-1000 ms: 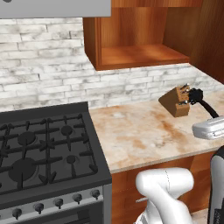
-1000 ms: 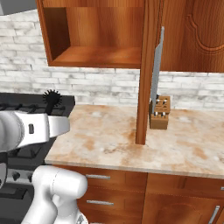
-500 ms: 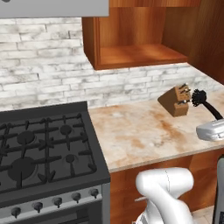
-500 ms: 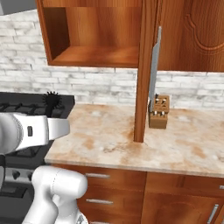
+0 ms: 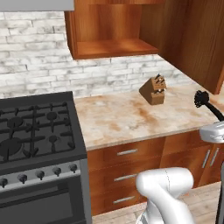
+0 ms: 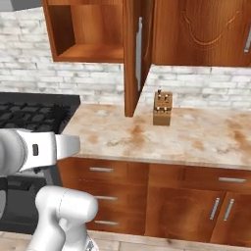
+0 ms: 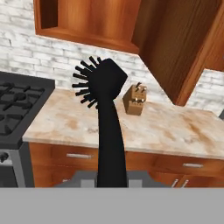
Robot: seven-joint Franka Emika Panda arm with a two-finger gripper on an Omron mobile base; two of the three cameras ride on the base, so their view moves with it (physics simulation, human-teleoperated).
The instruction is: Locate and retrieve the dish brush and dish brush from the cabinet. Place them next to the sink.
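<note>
The arm is glossy white, built of rounded tube-like segments, with thin seam lines at its joints.

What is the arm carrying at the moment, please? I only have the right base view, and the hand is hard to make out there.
Observer: A brush. In the hand view its handle rises from the shut gripper, with the head on top.
Operator: Thank you. Which way do the bristles face?
Observer: In the hand view they point to that picture's left, towards the stove.
Operator: And where is the brush relative to the knife block?
Observer: In the left base view the brush head is to the right of the knife block, near the counter's right end.
</note>
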